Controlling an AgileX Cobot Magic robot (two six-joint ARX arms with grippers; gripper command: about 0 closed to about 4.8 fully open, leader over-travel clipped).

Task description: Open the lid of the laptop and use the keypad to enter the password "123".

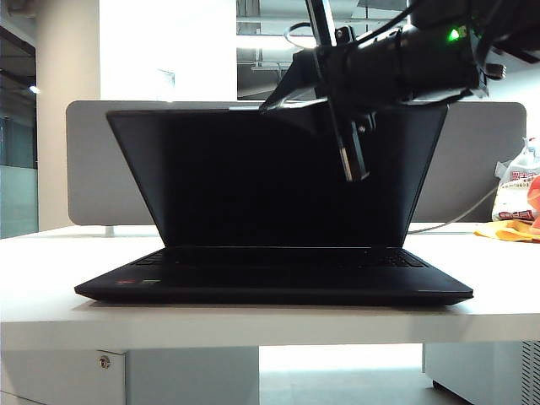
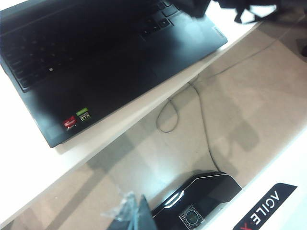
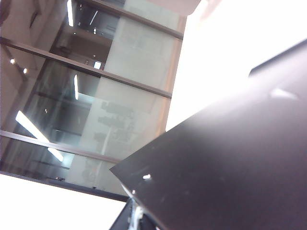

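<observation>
Standing open at the front edge of the white table, the laptop faces you square on, its base running nearly to that edge. You see the lid raised and leaning forward over the base, its screen dark. Behind it runs the grey desk divider, and the keypad shows in the left wrist view as rows of low black keys across the base, with red and green stickers on the palm rest near the base's front corner.

Your right gripper hangs in front of the upper right part of the screen, fingers pointing roughly level, jaws drawn together with nothing between them. Whether it touches the screen you cannot tell. Its arm comes in from the upper right, a green light glowing on it. The right wrist view gives you only a slanted black panel, the lid by its look, against glass walls and ceiling lights.

Your left gripper sits off the table's front edge, well above table height, well apart from the laptop; only a dark blurred part of it shows, so you cannot tell how far its jaws stand apart. A thin cable loops across the floor there. At the table's far right corner lie white and orange bags.
</observation>
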